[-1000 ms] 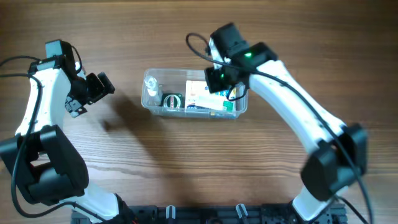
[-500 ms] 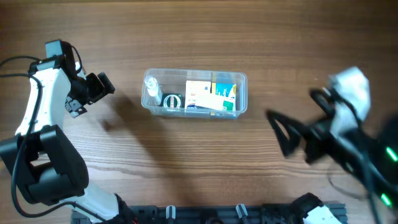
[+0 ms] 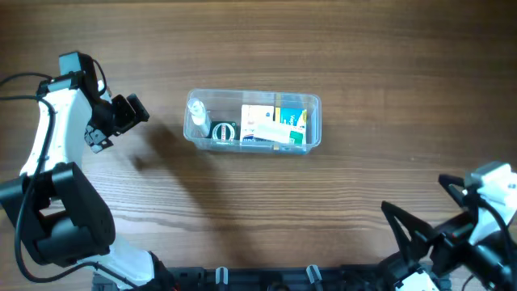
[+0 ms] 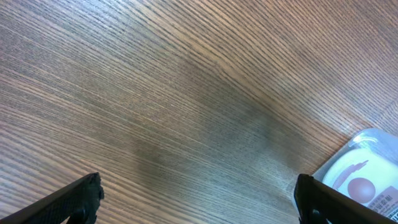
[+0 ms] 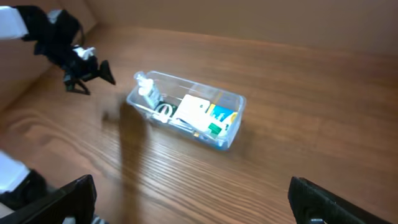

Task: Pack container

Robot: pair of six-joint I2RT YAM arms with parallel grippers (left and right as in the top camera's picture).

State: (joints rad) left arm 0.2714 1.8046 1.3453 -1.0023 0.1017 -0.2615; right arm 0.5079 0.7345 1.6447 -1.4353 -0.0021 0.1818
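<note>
Overhead: clear container [image 3: 317, 123] sits centrally on the wooden table [image 3: 258, 48], holding small boxes [image 3: 262, 121] and a bottle [image 3: 196, 113]. Left gripper [image 3: 133, 113] and right gripper [image 3: 396, 234] both gape, empty. I judge the tub light, slick and flexible, so I'd pinch the rim at a short end.

No word, brand or number can be read anywhere. The boxes [image 3: 271, 123] lying in the container [image 3: 319, 121] carry print — white faces with green, blue and yellow patches — but the lettering is too small to make out. In the left wrist view a white label [image 4: 364, 180] shows a reddish round mark with tiny print beneath it, which is also unreadable.
</note>
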